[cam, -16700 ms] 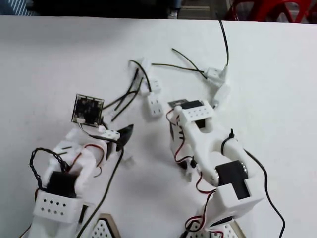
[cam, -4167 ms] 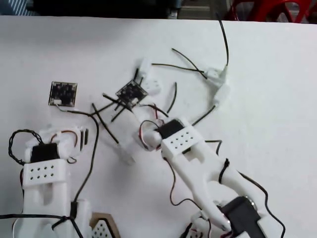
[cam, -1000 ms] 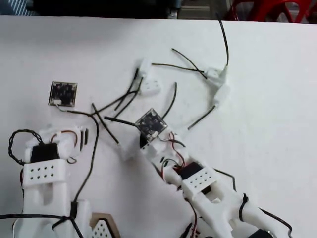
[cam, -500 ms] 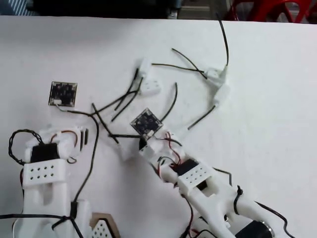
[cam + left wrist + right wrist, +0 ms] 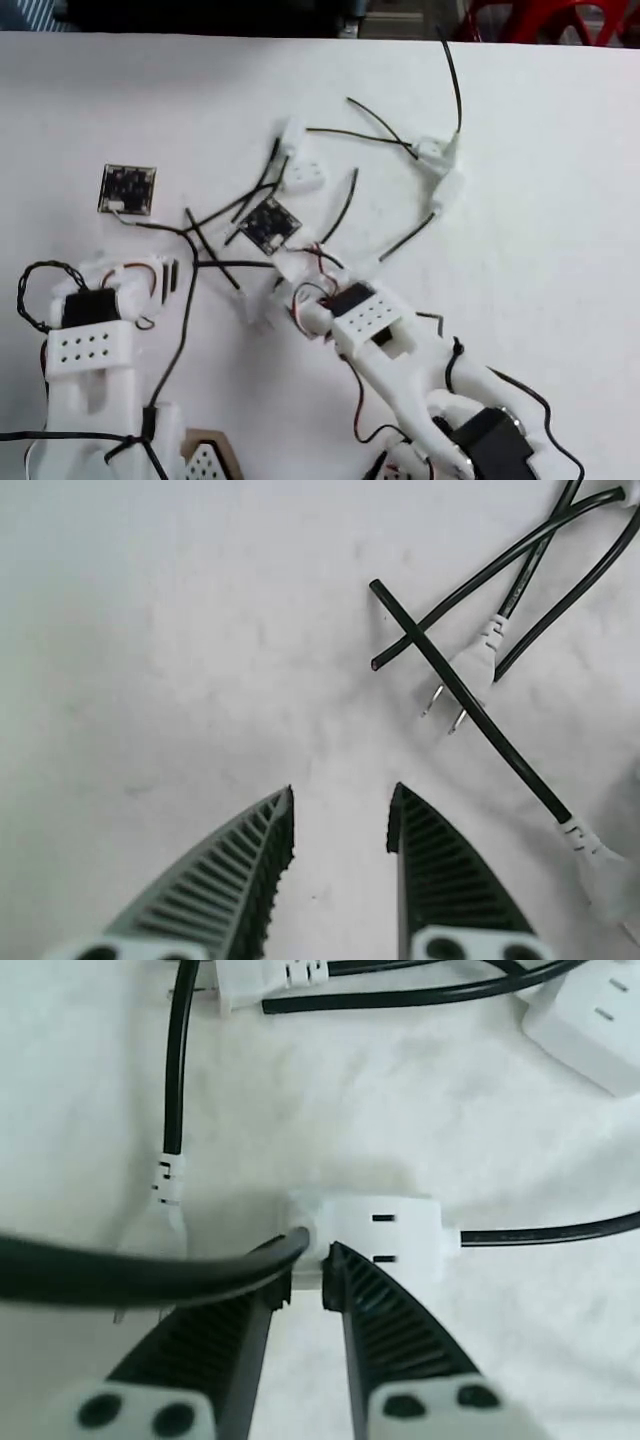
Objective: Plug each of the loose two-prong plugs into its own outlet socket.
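Centre of the overhead frame: right gripper pinched nearly tight on the end of a black cable, tips hard against a white outlet socket, slots up. Lower left — left gripper spread wide over bare table, a loose two-prong plug lying near, prongs bared, under a crossing cable, untouched.
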Available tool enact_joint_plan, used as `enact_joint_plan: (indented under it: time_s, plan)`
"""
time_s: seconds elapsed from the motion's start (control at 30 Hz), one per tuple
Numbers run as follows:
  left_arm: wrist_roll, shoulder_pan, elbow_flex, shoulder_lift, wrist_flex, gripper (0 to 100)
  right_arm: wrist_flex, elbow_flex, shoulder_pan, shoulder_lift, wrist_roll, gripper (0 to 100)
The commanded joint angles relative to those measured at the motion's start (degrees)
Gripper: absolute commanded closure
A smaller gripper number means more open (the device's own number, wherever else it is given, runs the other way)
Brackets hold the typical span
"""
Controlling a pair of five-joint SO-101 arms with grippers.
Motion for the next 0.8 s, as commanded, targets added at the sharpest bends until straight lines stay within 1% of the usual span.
enact_joint_plan:
  time_s: [0.0, 0.2, 0.33, 0.47, 0.6, 0.77]
  plan:
    - [-0.1, -0.6, -0.3, -1.5, -1.3, 83, 1.1, -1.8, 1.9, 0.7, -0.2, 98.1]
    - [-0.1, -0.6, -0.3, -1.5, -1.3, 83, 1.2, -4.5, 7.2, -7.8, -0.4, 98.1]
    - [-0.1, -0.6, -0.3, -1.5, -1.3, 83, 1.6, -6.6, 7.8, -13.9, -0.3, 98.1]
    - [-0.1, -0.6, -0.2, -1.5, -1.3, 83, 2.2, -8.5, 8.2, -17.0, -0.2, 98.1]
    - [-0.1, -0.6, -0.2, -1.5, -1.3, 83, 5.0, -14.0, 12.6, -15.8, -0.2, 98.1]
    - [-0.1, -0.6, -0.2, -1.5, -1.3, 83, 4.8, -20.0, 20.4, -12.3, -0.3, 98.1]
